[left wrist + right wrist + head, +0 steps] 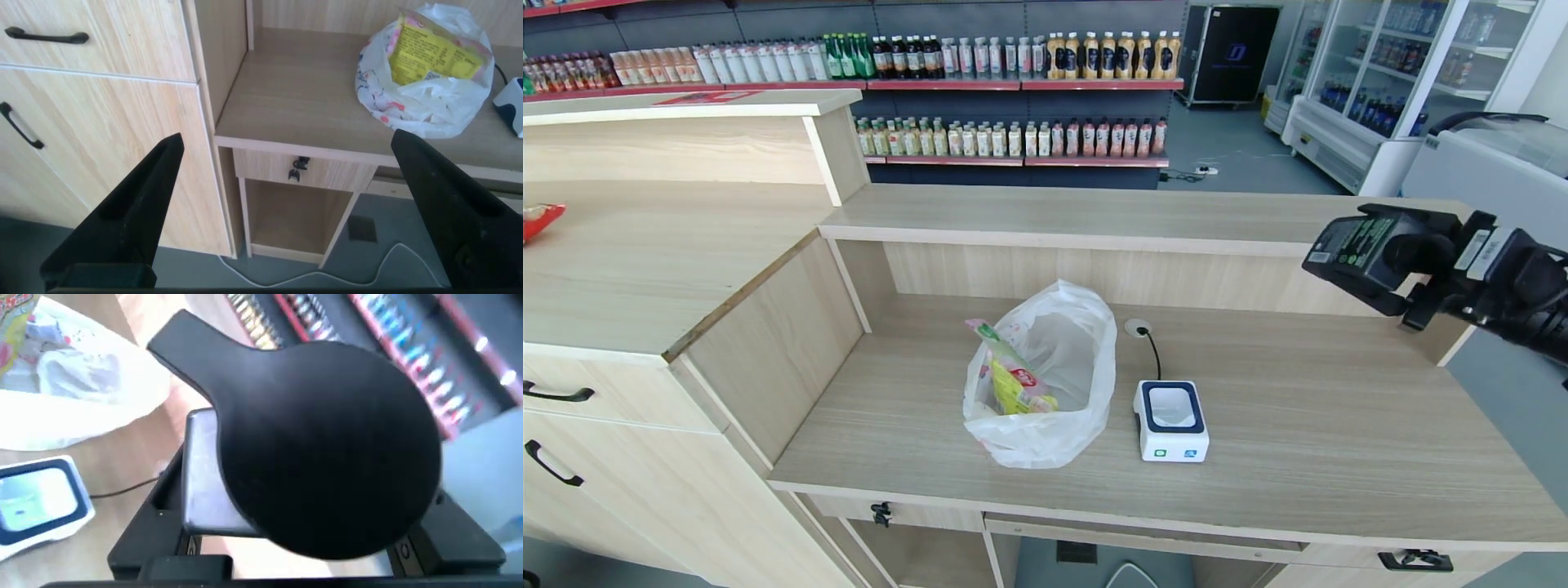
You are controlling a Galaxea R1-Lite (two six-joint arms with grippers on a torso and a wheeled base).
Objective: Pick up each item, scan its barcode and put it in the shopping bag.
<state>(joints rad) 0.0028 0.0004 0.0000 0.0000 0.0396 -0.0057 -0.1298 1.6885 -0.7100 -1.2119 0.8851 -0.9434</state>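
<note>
Above the counter (1339,457), well right of the shopping bag (1062,351) and scanner (1170,420), a black item (1356,249) is held clamped by the right gripper (1417,282); its label should be squared to the scanner window, while the left gripper (286,139) is seen spread apart.

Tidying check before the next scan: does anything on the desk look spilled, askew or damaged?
Nothing stands out. The shopping bag stands open with snack packs inside, the scanner lies flat beside it, and the right tool holds a dark item.
</note>
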